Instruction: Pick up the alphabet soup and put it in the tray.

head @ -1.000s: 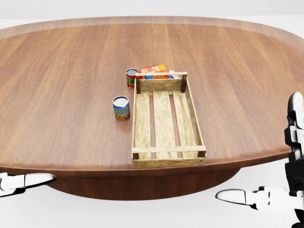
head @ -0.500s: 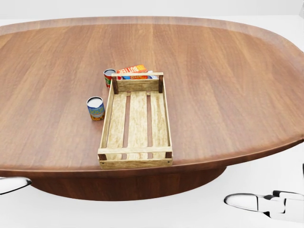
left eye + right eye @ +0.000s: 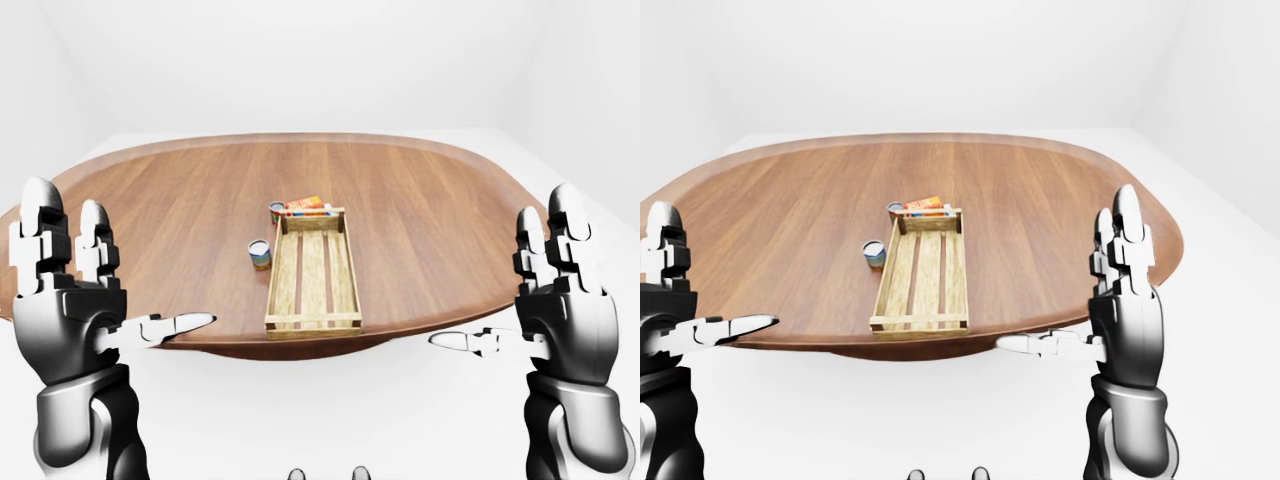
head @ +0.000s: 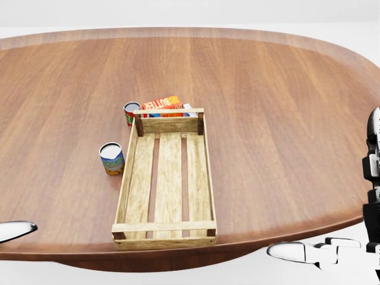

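The alphabet soup (image 4: 111, 158), a small can with a blue and yellow label, stands upright on the wooden table (image 4: 279, 119), just left of the tray. The tray (image 4: 165, 184) is an empty slatted wooden crate lying lengthwise near the table's lower edge. My left hand (image 3: 120, 270) and my right hand (image 3: 500, 275) are raised below the table's edge, both open with fingers up and thumbs pointing inward. Neither holds anything, and both are far from the can. In the head view only a left fingertip (image 4: 15, 230) and the right hand's fingers (image 4: 309, 252) show.
A red can (image 4: 131, 113) stands at the tray's upper left corner. An orange butter box (image 4: 165, 104) lies against the tray's upper end. The table is a wide oval; white floor lies beyond it.
The whole picture has shifted, so the camera has moved: the tray and cans slid left, then lower, and now look larger. The things themselves have not moved on the table.
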### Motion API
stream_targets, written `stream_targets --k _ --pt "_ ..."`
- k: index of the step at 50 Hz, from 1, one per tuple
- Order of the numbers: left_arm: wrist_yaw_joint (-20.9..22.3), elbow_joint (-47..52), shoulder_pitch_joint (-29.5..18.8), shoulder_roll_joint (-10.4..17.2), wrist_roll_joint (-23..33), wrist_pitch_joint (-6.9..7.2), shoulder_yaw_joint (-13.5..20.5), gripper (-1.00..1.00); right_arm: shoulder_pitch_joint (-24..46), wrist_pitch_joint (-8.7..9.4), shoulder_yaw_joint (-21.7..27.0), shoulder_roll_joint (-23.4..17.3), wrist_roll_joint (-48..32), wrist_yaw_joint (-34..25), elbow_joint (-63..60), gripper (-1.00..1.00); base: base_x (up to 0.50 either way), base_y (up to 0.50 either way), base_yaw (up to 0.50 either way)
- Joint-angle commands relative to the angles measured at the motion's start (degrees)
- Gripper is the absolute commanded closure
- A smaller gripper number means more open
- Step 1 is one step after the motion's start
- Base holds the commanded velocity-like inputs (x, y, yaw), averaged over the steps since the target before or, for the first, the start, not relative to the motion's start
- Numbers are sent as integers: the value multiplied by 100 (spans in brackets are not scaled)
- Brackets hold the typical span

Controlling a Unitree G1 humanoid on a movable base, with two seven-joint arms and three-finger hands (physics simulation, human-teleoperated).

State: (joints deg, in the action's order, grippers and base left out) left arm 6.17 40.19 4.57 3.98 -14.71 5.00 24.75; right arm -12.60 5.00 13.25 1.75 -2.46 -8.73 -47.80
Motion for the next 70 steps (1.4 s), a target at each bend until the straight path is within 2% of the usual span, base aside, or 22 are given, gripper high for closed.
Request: stream_targets --k 1,13,18,20,23,26,29,33,36,38,41,47,49,51,56,57,58,60,63,65,67,70 --pt "1 -60 5 9 -13 0 10 -100 -16 0 -101 15 -121 -7 38 -100 50 0 0" --pt "-55 145 -72 74 -73 0 54 -100 -38 0 -38 17 -47 -32 -41 -100 50 0 0" --pt "67 -86 72 -35 7 0 10 -100 -45 0 -50 28 -55 -38 -45 -100 50 0 0" --pt "-26 184 -31 62 -75 0 78 -100 -42 0 -60 27 -52 -43 -87 -100 50 0 0" --pt "104 -69 103 -54 31 0 21 -100 -55 0 -47 30 -46 -55 -166 -100 50 0 0" --pt "-22 207 -56 63 -90 0 107 -100 -74 0 -39 44 -45 -65 -166 -100 50 0 0" --pt "99 -81 95 -66 -1 0 39 -100 -86 0 -46 50 -56 -66 -167 -100 50 0 0" --pt "114 -38 123 -59 -31 0 71 -100 -55 0 -55 42 -62 -66 -222 -100 50 0 0" --pt "1 217 -34 82 -141 0 171 -100 -39 0 -88 37 -76 -62 -192 -100 50 0 0" --pt "118 6 77 -13 -57 0 133 -100 -19 0 -83 27 -74 -57 -243 -100 50 0 0" --pt "-20 298 -103 136 -236 0 298 -100 7 0 -49 15 -58 -68 -281 -100 50 0 0" --pt "16 271 -64 114 -181 0 256 -100 -22 0 -68 24 -75 -80 -272 -100 50 2 0" --pt "127 80 58 10 -83 0 197 -100 -17 0 -57 28 -63 -81 -282 -100 50 2 0" --pt "15 278 -106 147 -168 0 270 -100 14 0 7 77 84 -63 -285 -100 50 2 0" --pt "129 40 -27 98 -33 0 227 -100 -10 0 55 72 196 11 -274 -100 10 0 0" --pt "152 167 -80 208 -28 0 248 -100 -20 0 47 75 207 13 -262 -100 0 0 0" --pt "294 -8 5 198 177 0 178 -100 -17 0 41 71 209 19 -245 -100 0 0 0" --pt "443 66 -119 412 427 0 125 -100 -7 0 26 60 207 32 -232 -100 0 0 0" --pt "986 -319 -244 723 1325 0 -148 -100 44 0 -6 30 199 50 -278 -100 0 0 0" --pt "1296 -727 -201 710 1873 0 -283 -100 46 0 11 27 215 54 -295 -100 0 0 0" --pt "1629 -1311 -277 895 2659 0 -504 -100 22 0 5 36 219 51 -292 -100 0 0 0" --pt "1769 -1920 -596 987 3215 0 -538 -100 -52 0 19 58 243 25 -298 -100 0 0 0"
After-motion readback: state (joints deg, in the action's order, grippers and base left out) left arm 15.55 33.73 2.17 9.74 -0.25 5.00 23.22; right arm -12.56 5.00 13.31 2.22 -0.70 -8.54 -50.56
